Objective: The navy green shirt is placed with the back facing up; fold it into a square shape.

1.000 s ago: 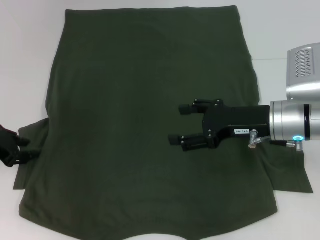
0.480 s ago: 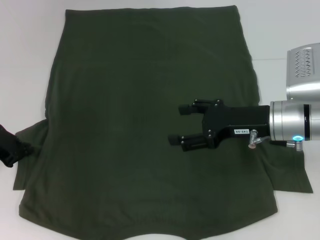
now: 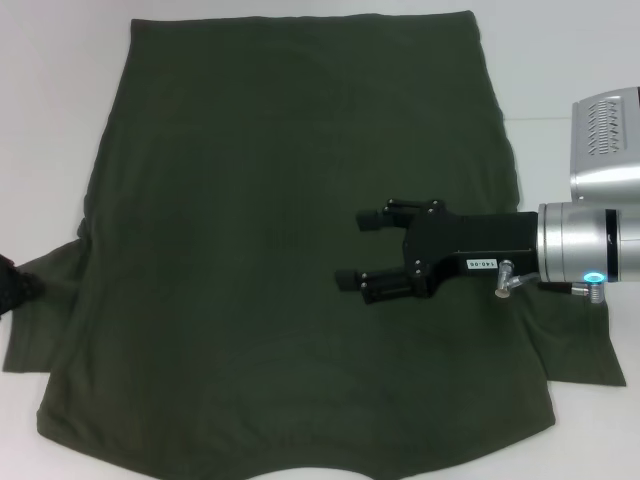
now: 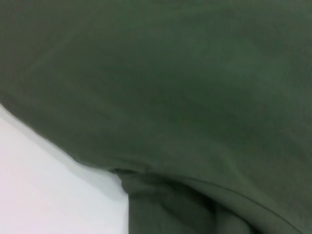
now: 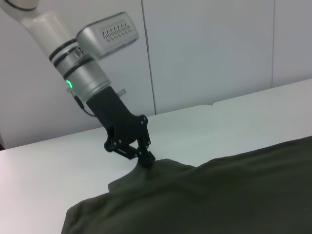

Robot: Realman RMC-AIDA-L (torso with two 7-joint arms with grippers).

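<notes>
The navy green shirt (image 3: pixel 280 200) lies spread flat with its plain back up, covering most of the white table (image 3: pixel 50 100). My left gripper (image 3: pixel 8 285) is at the far left edge, shut on the left sleeve (image 3: pixel 45 320). In the right wrist view this left gripper (image 5: pixel 147 159) pinches a small peak of sleeve cloth just above the table. My right gripper (image 3: pixel 353 249) hovers open over the shirt's right-middle, pointing left, with nothing between its fingers. The left wrist view shows shirt cloth (image 4: pixel 195 87) and a fold close up, with bare table at the lower left.
The right sleeve (image 3: pixel 585 350) lies flat beneath the right arm's silver wrist (image 3: pixel 590 245). Bare table shows to the left of the shirt, along its far edge and at the right. A white wall (image 5: pixel 204 48) stands behind the table.
My left gripper has moved left, almost out of the head view, drawing the left sleeve outward with it. The right arm has not moved.
</notes>
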